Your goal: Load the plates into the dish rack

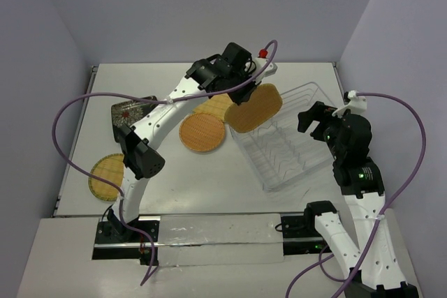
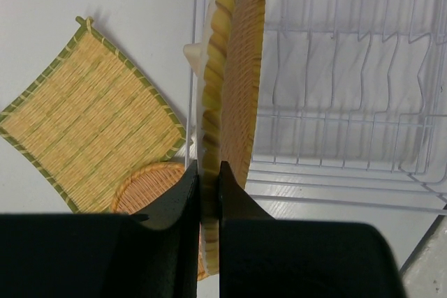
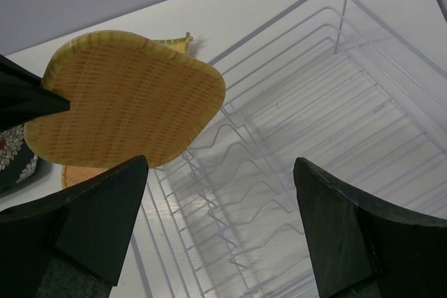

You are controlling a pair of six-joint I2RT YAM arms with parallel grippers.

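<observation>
My left gripper (image 1: 242, 97) (image 2: 209, 186) is shut on the edge of a rounded-square woven plate (image 1: 254, 107) (image 2: 237, 68) (image 3: 133, 102). It holds the plate on edge above the left end of the wire dish rack (image 1: 279, 183) (image 2: 335, 165) (image 3: 336, 29), whose tines hold nothing. My right gripper (image 1: 314, 120) (image 3: 220, 164) hangs open over the right side of the rack, nothing between its fingers. On the table lie a round orange plate (image 1: 202, 132) (image 2: 150, 186), a fringed square plate (image 1: 216, 106) (image 2: 87, 116) (image 3: 174, 42), a dark patterned plate (image 1: 129, 113) (image 3: 10, 155) and a round tan plate (image 1: 106, 176).
The left arm reaches diagonally across the table over the dark plate. Purple cables loop from both arms. Pale walls close in the table at the back and both sides.
</observation>
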